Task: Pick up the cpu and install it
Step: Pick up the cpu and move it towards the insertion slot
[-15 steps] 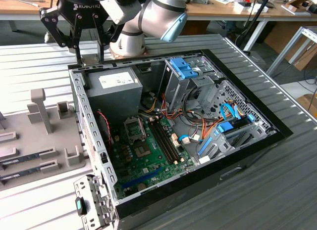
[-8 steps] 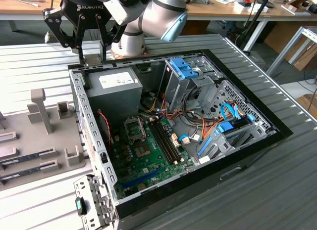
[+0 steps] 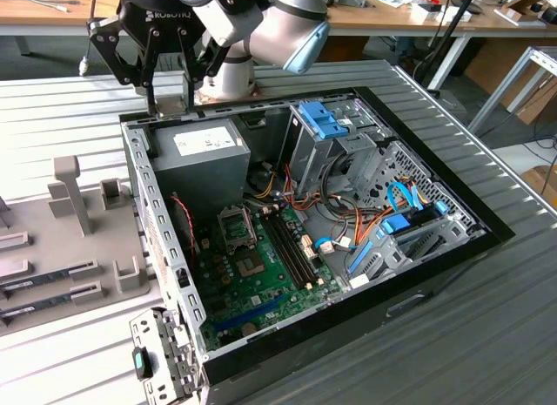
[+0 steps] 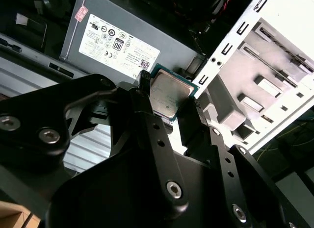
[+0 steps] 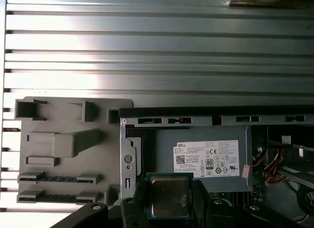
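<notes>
In both wrist views my gripper point(image 4: 169, 101) point(image 5: 170, 201) is shut on the cpu point(image 4: 169, 90) point(image 5: 170, 196), a small square chip with a silvery metal top and a green rim, pinched by its edges between the two black fingers point(image 4: 141, 88). In the exterior view the gripper point(image 3: 170, 102) hangs over the back edge of the open computer case point(image 3: 418, 274), just above the grey power-supply box point(image 3: 204, 152) point(image 5: 206, 159). Lower inside the case lies the green circuit board point(image 3: 270, 279), with an open square socket point(image 3: 237, 227) on it.
A grey fixture tray point(image 3: 78, 239) point(image 5: 64, 149) with slots and long memory sticks lies on the ribbed table at the exterior view's left of the case. Drive cages with blue clips point(image 3: 326, 126) and bundles of coloured cables point(image 3: 348, 226) crowd the case's far side.
</notes>
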Tool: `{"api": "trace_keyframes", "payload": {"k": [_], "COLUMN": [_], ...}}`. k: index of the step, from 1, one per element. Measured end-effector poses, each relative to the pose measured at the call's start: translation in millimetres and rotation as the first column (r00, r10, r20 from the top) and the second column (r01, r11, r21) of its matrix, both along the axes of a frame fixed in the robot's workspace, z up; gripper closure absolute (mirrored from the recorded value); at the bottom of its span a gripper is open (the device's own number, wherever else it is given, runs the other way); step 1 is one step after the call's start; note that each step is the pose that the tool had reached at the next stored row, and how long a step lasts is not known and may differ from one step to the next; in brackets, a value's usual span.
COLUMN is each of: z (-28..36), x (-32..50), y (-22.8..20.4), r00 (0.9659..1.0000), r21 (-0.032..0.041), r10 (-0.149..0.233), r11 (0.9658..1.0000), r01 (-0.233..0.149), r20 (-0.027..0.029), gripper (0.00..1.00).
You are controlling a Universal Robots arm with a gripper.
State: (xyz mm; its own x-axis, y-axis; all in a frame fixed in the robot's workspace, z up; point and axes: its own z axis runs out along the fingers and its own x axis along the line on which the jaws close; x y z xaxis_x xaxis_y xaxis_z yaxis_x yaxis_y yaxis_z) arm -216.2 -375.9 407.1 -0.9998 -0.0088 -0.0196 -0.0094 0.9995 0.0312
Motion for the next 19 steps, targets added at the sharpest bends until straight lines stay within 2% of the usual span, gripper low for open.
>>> {"api": "trace_keyframes", "payload": {"k": [19], "z": [-4.1], "x": [15.5], "y": [0.0], "r00": [1.0000], "r21": [0.0000], "r10": [0.000], "r11": [1.0000], "r01": [0.000], "r20": [0.0001], "gripper": [0.53]}}
